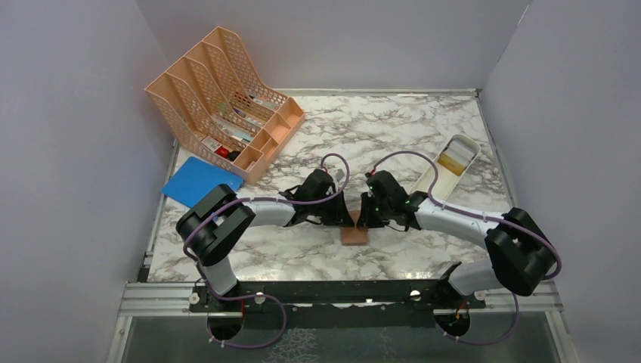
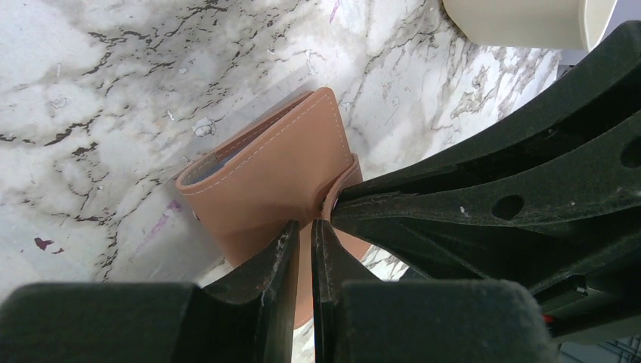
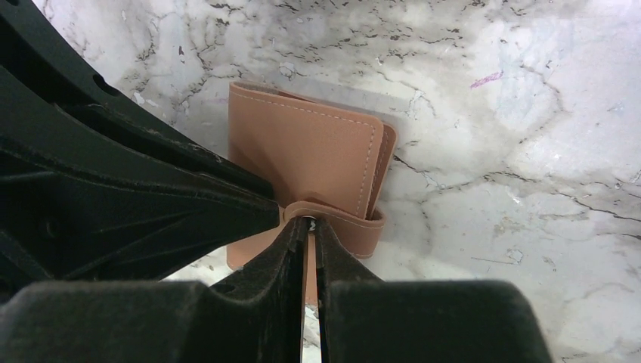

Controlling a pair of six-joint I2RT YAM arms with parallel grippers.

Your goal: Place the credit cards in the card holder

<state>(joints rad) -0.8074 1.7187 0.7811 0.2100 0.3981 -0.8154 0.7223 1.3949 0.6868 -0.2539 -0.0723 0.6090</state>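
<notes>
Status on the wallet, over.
Left gripper, right gripper: both pinched shut on card holder. Holder folded closed on table. Nothing blocking.

A peach mesh file organiser [image 1: 227, 98] stands at the far left of the marble table [image 1: 378, 128]. A flat blue folder [image 1: 198, 181] lies just beside it, nearer. A white oblong tray [image 1: 452, 168] lies on the right.
</notes>
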